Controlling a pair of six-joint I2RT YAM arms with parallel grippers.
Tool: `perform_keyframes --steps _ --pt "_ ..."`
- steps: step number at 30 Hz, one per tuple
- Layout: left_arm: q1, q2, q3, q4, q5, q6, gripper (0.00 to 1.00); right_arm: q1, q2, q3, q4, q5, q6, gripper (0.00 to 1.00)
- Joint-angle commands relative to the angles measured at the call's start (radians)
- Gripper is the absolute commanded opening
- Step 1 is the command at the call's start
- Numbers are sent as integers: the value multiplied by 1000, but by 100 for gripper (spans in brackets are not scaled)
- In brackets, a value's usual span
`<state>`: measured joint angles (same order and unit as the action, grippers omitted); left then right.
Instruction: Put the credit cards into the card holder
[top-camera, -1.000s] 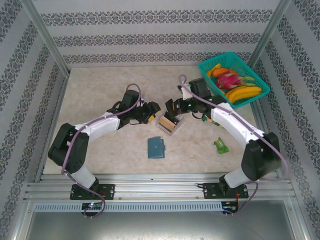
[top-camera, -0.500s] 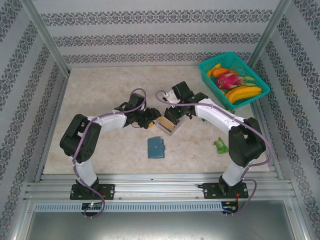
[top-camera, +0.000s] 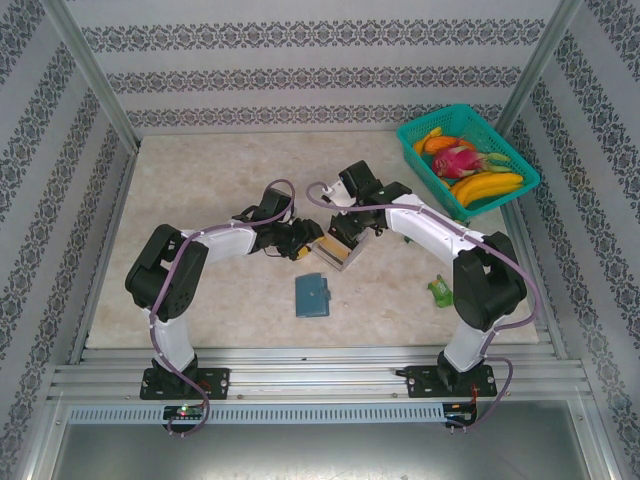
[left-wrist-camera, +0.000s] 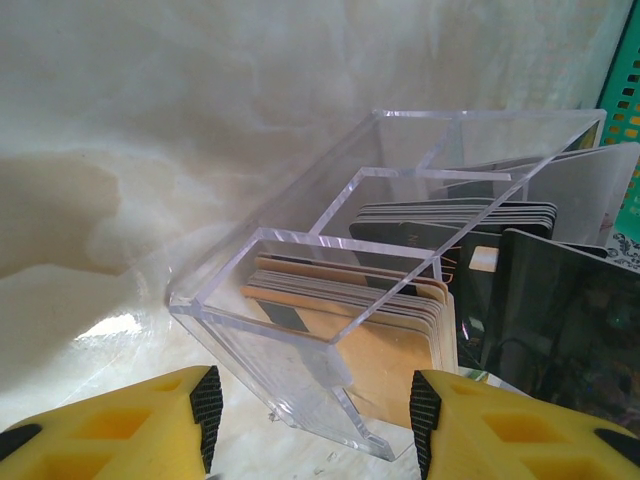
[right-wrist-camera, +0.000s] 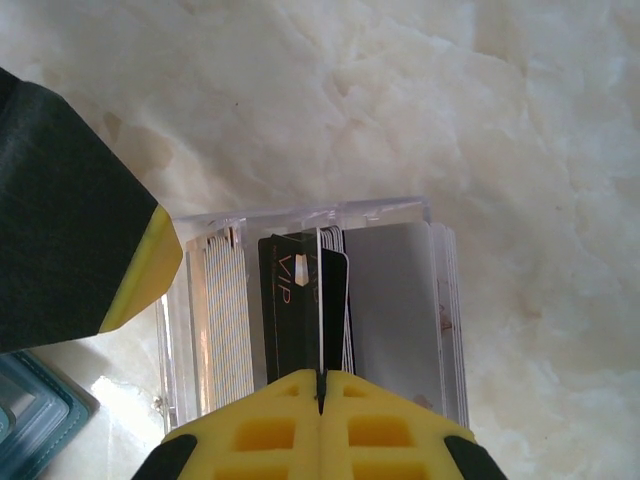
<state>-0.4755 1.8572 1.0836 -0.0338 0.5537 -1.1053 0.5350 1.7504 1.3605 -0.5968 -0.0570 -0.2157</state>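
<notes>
Pinched tight in the right gripper (right-wrist-camera: 320, 400): one thin card (right-wrist-camera: 320, 300), far end down in the clear tray (right-wrist-camera: 300, 210). Around the tray's near corner, left gripper (left-wrist-camera: 315, 405) spread, not clamping. Could drag neighbouring credit cards (left-wrist-camera: 400, 340) up, or tip the unbraced tray. Card holder (top-camera: 311, 295) near, toward the bases.

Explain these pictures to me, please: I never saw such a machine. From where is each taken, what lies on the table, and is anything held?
These are two robot arms bolted to a table. One picture looks down from above; the other two come from a camera on each wrist. On the table lie a clear tray of cards, a teal card holder, a green packet and a basket of fruit. The left arm's yellow fingers stand open on either side of the tray's end. The right arm's fingers are shut on one thin card among those in the tray.
</notes>
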Motion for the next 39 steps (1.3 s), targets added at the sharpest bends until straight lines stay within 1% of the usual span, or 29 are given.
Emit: perform_keyframes --steps 1,5,8,11,14,16,18,21,24,26,27,29,31,35,39 --pt "8 3 15 9 16 19 55 11 17 5 -23 7 13 0" --pt "9 -13 12 8 21 24 55 10 -31 23 -45 -25 63 0" --pt "9 -42 10 -6 16 40 56 2 -109 12 -53 -69 133 0" --pt "7 -87 4 -47 -7 73 56 -28 -198 -32 -31 -144 264 0" --pt "3 -128 -8 -80 -28 100 57 -52 -278 -105 25 -208 418 0" --pt "0 -148 -16 -98 -36 113 57 -62 -323 -160 70 -255 488 0" --pt "-4 -161 -28 -99 -34 114 57 -62 -352 -194 86 -239 546 0" --pt "-14 -190 -49 -101 -33 117 57 -65 -387 -225 65 -259 589 0" --pt "-30 -236 -71 -146 -47 152 58 -52 -462 -320 102 -250 692 0" --pt "-57 -271 -70 -233 -100 199 59 -31 -515 -380 101 -211 734 0" --pt "-76 -288 -62 -301 -142 225 61 -23 -542 -412 99 -186 762 0" --pt "-123 -309 -32 -431 -244 271 64 -14 -585 -480 121 -172 816 0" --pt "-179 -309 5 -536 -315 302 65 -4 -625 -547 149 -159 860 0" --pt "-293 -292 76 -702 -510 317 70 25 -670 -633 202 -163 928 0" --pt "-385 -262 112 -807 -594 301 72 87 -682 -667 220 -145 968 0"
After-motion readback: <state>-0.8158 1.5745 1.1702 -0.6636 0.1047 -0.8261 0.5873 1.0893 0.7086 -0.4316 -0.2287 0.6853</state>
